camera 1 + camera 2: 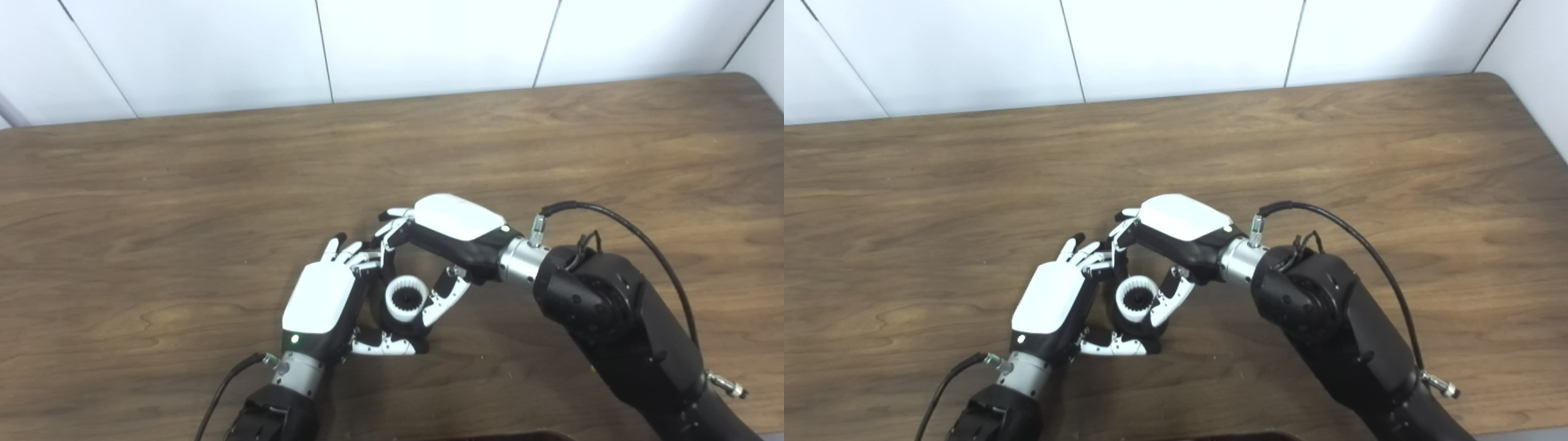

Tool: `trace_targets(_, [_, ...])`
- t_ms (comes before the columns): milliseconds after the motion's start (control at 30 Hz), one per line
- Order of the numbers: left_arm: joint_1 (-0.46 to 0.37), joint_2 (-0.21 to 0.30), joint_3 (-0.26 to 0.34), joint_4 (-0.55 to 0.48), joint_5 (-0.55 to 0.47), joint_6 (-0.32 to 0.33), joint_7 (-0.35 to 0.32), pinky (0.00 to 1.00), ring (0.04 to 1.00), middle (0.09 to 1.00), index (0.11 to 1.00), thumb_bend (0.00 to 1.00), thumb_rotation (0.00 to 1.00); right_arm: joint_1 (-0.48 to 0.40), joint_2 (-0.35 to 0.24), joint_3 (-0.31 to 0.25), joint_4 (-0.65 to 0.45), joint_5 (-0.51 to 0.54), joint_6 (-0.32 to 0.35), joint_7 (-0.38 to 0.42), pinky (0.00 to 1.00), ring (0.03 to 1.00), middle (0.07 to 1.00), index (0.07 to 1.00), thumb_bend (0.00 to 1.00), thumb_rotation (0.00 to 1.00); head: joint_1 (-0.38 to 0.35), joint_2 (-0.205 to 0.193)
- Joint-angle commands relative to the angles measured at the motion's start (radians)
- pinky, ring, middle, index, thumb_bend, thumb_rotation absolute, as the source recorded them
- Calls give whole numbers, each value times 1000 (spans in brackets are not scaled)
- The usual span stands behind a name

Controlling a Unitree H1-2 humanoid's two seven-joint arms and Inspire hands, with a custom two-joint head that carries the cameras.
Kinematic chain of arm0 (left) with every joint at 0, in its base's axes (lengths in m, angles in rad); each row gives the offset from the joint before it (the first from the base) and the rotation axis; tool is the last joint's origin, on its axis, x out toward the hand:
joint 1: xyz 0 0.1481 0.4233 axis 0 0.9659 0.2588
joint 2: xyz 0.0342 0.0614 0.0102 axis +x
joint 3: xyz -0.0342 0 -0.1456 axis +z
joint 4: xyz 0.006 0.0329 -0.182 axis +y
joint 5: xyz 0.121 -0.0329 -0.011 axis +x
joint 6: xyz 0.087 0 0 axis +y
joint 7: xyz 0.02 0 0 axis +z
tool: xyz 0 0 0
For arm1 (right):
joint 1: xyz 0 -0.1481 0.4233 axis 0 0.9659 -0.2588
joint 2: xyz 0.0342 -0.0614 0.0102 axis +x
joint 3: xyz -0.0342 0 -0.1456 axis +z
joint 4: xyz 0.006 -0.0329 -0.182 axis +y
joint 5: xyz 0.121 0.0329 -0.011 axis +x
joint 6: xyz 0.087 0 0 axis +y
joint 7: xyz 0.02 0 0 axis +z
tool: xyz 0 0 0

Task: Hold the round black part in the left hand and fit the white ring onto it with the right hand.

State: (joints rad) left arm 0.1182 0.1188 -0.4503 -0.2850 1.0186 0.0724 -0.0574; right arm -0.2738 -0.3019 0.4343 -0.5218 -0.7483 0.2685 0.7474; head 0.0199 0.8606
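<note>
Nearest the camera, at the bottom of the frame, the two dark forearms enter, and both hands meet low in the centre over the wooden table [184, 202].

On the left, the left hand [321, 300] rises from the lower edge with its white back plate turned up. Its fingers curl round the far side of the round black part [399, 327] and its thumb lies beneath it, so the hand is clasped on that part. This looks like a steadying grip, meant to keep the part's open face turned up and toward the other hand.

In the middle sits the white ring [405, 298], on top of the black part and already around its dark hub. It is a short white collar with small teeth lining its inner wall; a dark toothed centre shows through the hole. Whether it is fully seated cannot be judged.

To the right, the right hand [450, 239] reaches in from the lower right, arched over the ring. Its thumb touches the ring's right side and its fingers come down on the far side, apparently pinching the ring to press it home.
</note>
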Motion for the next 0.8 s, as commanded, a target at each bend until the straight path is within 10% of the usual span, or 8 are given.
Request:
trace_targets(0, [0, -6, -10, -5, 2, -6, -8, 1000, 886, 765, 483, 523, 52, -25, -2, -17, -18, 7, -4, -10, 847, 939, 805, 485, 522, 131, 0, 0])
trace_targets(767, [-6, -12, -8, -10, 4, -3, -21, 1000, 889, 771, 483, 523, 51, 6, 4, -14, 11, -11, -30, -51, 823, 923, 802, 485, 523, 133, 0, 1])
